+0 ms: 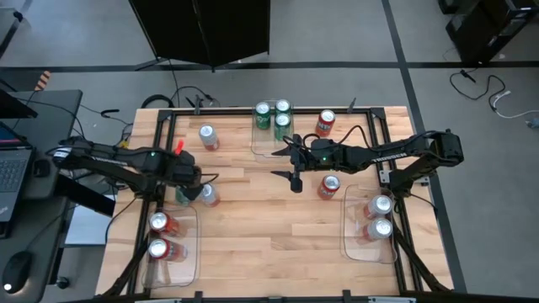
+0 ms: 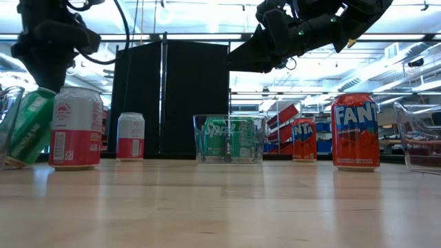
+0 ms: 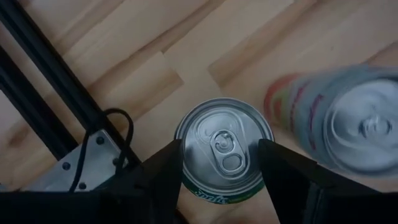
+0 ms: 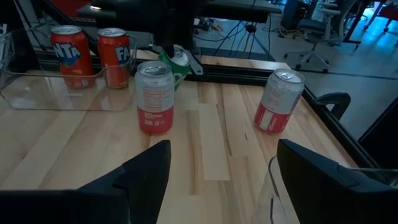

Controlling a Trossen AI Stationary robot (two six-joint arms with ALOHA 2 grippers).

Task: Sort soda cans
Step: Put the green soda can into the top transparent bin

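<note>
My left gripper (image 1: 187, 192) is at the table's left side, part open just above a green soda can (image 3: 224, 146), which shows tilted in the low view (image 2: 29, 129). A silver-white can (image 1: 209, 195) stands right beside it. My right gripper (image 1: 291, 175) hangs open and empty above mid-table, its fingers wide apart in the right wrist view (image 4: 221, 180). Three green cans (image 1: 274, 116) stand in the far tray. Two red cans (image 1: 160, 236) stand in the near-left tray, two silver-white cans (image 1: 379, 217) in the near-right tray. Loose on the table stand two red cans (image 1: 328, 187) (image 1: 325, 124) and two silver-white cans (image 1: 208, 136). My left gripper has its two fingers over the green can's top, not gripping it. The fingers come from above, pointing down. The can leans, not held; whether its lower end (image 2: 15, 160) touches the table I cannot tell.
Three clear plastic trays stand on the table: far middle (image 1: 255, 147), near left (image 1: 195, 252) and near right (image 1: 347, 244). A black frame rail (image 3: 43, 93) runs along the table's left edge close to my left gripper. Bare wood lies in the near middle (image 1: 269, 244).
</note>
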